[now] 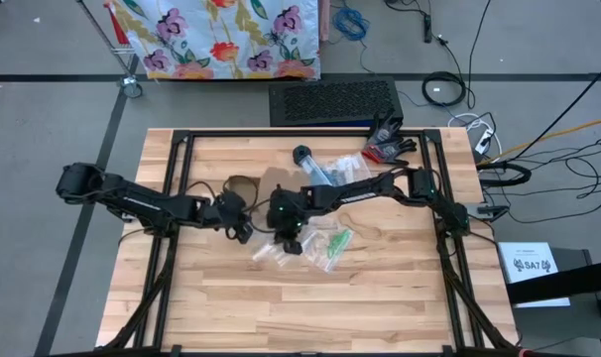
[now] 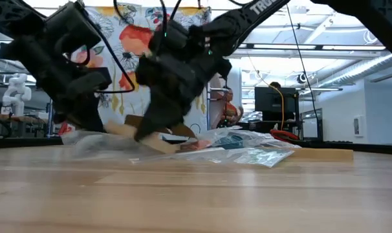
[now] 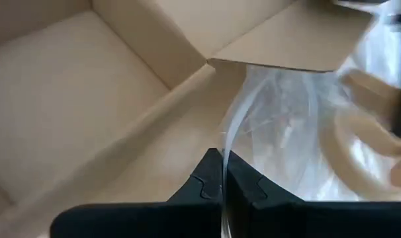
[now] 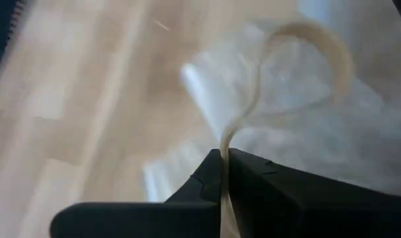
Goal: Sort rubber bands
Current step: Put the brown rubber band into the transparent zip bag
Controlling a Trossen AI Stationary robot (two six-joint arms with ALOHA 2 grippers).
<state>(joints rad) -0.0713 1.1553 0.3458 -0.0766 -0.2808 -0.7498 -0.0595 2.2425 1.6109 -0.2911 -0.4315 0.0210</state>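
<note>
Your right gripper (image 4: 224,157) is pinched on a tan rubber band (image 4: 300,46) that loops up ahead of its tips over a clear plastic bag (image 3: 286,139), whose edge the left gripper (image 3: 222,158) clamps; draw the band slowly so the film stays taut. More bags with green bands (image 1: 340,241) lie just beside the right gripper, and a clear tube (image 1: 308,162) and black glove (image 1: 388,139) sit beyond, likely snags.

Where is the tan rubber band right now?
Pinched in the right gripper, the tan rubber band loops over a clear plastic bag, mid-table beside the left gripper.
</note>
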